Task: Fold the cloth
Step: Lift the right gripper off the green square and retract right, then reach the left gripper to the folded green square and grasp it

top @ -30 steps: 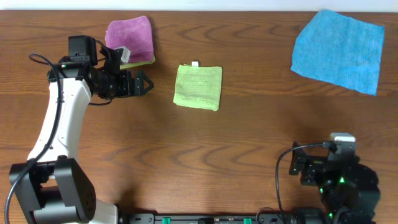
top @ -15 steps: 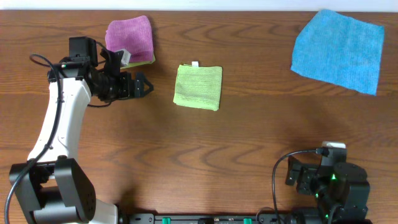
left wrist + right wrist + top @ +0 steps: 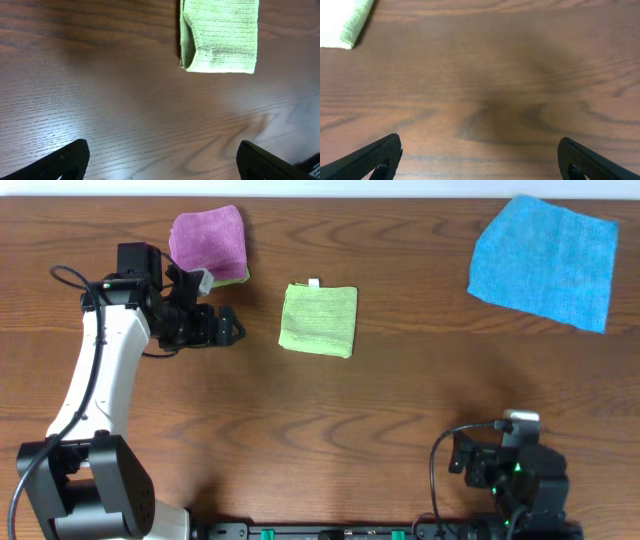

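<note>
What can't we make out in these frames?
1. Left wrist view: the cloth is cut off by the top edge; its tag shows only overhead.
2. Right wrist view: only a washed-out corner of the cloth shows, cut by the top and left edges.
3. Overhead: a yellow-green strip is mostly covered by the purple cloth; what it is cannot be told.

The left arm (image 3: 95,380) stretches forward with jaws wide apart, while the right arm (image 3: 520,477) sits folded low, jaws equally spread.
</note>
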### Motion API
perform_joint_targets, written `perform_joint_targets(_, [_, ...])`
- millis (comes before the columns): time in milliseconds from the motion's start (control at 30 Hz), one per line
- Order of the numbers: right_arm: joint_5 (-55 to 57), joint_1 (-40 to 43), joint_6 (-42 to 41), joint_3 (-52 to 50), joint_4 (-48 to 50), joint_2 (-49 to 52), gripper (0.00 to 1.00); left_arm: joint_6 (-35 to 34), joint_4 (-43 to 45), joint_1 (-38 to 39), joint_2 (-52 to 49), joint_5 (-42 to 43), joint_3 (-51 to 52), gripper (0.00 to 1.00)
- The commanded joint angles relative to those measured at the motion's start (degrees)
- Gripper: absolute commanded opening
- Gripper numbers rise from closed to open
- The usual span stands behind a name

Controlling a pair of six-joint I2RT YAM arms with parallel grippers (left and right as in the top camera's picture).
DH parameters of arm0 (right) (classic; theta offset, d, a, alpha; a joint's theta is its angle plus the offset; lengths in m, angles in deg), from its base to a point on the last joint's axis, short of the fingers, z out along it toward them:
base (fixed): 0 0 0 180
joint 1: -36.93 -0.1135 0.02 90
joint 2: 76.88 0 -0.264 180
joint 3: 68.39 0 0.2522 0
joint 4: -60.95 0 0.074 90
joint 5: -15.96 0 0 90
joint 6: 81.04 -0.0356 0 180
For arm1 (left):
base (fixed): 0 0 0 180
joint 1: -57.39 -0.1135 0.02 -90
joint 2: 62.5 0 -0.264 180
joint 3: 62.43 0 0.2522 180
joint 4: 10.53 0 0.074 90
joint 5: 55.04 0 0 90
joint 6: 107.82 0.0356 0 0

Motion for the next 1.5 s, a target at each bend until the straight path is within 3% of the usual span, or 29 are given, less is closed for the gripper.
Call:
perform_joint_targets(0, [-0.35,0.42,-0.87,-3.15,0.24,-5.09,0.99,1.03,-0.31,0.09,0.42,-0.57,-0.66,0.95])
perform_joint_targets(100, [-0.35,0.42,-0.87,-5.53,0.24,-10.56,0.99,1.01,-0.35,0.17,0.42,-0.55,-0.66,0.95])
perform_joint_targets(400, [-0.35,0.46,-0.87,-6.82,-0.26,-10.58,0.99,0.5,-0.7,2.14,0.42,-0.55,-0.63,0.95])
perform_joint_targets(667, [-0.35,0.46,-0.87,-6.82,-0.26,-10.58,0.99,-13.18,-1.14,3.32,0.42,-0.55,-0.63,0.95])
perform_joint_targets(900, [-0.35,0.46,-0.87,-6.82,-0.26,-10.58,0.99,-14.03,-1.14,3.3,0.42,-0.96,-0.63,0.95])
perform_joint_targets(1033, [-0.35,0.46,-0.87,-6.82,-0.26,-10.58,0.99,-15.06,0.31,3.3,0.42,-5.64,-0.63,0.95])
perform_joint_targets(1200, [-0.35,0.46,-0.87,-6.82,-0.26,-10.58,0.99,-46.49,4.72,3.96,0.39,-6.01,-0.63,0.95])
perform_joint_targets(1300, [-0.35,0.46,-0.87,-6.82,-0.26,-10.58,0.99,-61.09,11.65,9.07,0.33,-3.39,-0.63,0.95])
perform_joint_targets(1333, [-0.35,0.46,-0.87,-6.82,-0.26,-10.58,0.99,-64.26,13.22,10.86,0.28,-4.22,-0.63,0.95])
perform_joint_targets(1467, [-0.35,0.46,-0.87,-6.82,-0.26,-10.58,0.99,-87.45,17.57,22.38,-1.49,-15.28,-0.63,0.95])
